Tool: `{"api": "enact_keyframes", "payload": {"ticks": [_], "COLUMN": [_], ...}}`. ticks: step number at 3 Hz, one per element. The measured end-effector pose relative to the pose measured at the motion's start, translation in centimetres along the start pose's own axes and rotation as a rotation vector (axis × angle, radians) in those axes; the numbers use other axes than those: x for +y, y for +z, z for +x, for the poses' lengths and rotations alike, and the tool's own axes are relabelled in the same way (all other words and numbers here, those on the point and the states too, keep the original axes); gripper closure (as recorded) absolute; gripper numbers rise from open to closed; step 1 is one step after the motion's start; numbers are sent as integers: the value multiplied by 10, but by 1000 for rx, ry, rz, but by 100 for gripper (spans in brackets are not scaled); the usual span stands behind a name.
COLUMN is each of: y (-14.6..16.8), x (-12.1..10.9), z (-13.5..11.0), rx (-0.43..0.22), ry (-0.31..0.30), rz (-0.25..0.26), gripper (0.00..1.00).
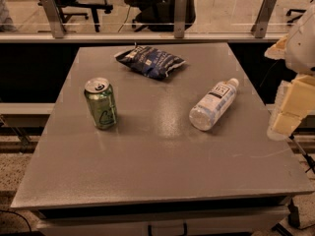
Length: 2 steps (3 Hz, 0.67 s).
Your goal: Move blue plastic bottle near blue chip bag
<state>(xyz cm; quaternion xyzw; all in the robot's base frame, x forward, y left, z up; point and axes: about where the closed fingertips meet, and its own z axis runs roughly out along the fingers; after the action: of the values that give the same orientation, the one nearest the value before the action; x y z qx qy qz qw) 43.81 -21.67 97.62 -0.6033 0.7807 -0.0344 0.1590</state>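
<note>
Nearest the camera runs the front edge of the flat grey table point(162, 176). On it lie all three objects.

The gripper point(290, 107), a cream-coloured blocky form, hangs off the table's edge at 3 o'clock, apart from everything. Whether the claw is spread or pressed together I cannot tell. It holds nothing, so the step in hand is likely the reach and grasp.

To do this well, I would come down over the small clear bluish plastic bottle point(212, 105) at its labelled middle. The claw should close across the narrow width, square to the long axis, because a round body lying down may roll if nudged from one side. Once held, carry it toward 11 o'clock and set it just beside the crinkled dark blue chip bag point(150, 60), not on top of it. The path keeps well clear of the upright green soda can point(101, 103) at 9 o'clock.

The bottle lies on its side at about 3 o'clock on the table, well apart from the bag at 12 o'clock. Its white cap points to 1 o'clock and its rounded base to 7 o'clock. A white label with dark print wraps the upper half. The lower half shows pale and see-through. It looks light, smooth and somewhat slippery.
</note>
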Motion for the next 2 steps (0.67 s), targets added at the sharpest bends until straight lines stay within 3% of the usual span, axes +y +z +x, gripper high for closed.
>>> {"api": "enact_keyframes", "payload": {"ticks": [2], "y": [2], "x": [-8], "z": [-5], "rx": [-13], "ry": [-26], "rz": [-7], "gripper": [0]}}
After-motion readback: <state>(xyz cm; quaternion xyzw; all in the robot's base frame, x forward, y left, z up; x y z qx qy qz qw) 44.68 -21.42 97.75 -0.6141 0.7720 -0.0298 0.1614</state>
